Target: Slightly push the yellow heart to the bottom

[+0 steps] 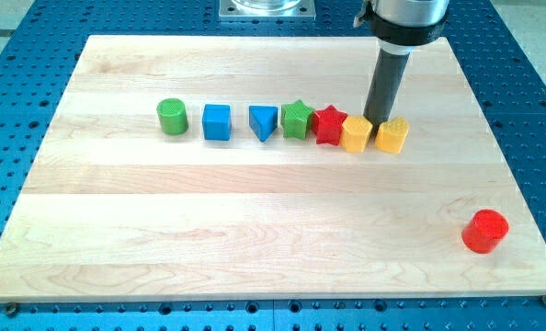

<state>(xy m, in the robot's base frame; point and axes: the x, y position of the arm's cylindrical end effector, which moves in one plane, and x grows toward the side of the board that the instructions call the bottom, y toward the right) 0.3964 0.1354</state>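
Two yellow blocks lie at the right end of a row across the board's upper half. The left yellow block (356, 134) touches a red star (329, 124). The right yellow block (392, 134) ends the row. The right one is the heart. My tip (379, 120) is on the board just above the gap between the two yellow blocks, close to both. Whether it touches either is unclear.
The row continues leftward with a green star (297, 119), a blue triangle (263, 122), a blue cube (216, 121) and a green cylinder (172, 117). A red cylinder (485, 230) stands alone near the wooden board's (255, 230) bottom-right corner.
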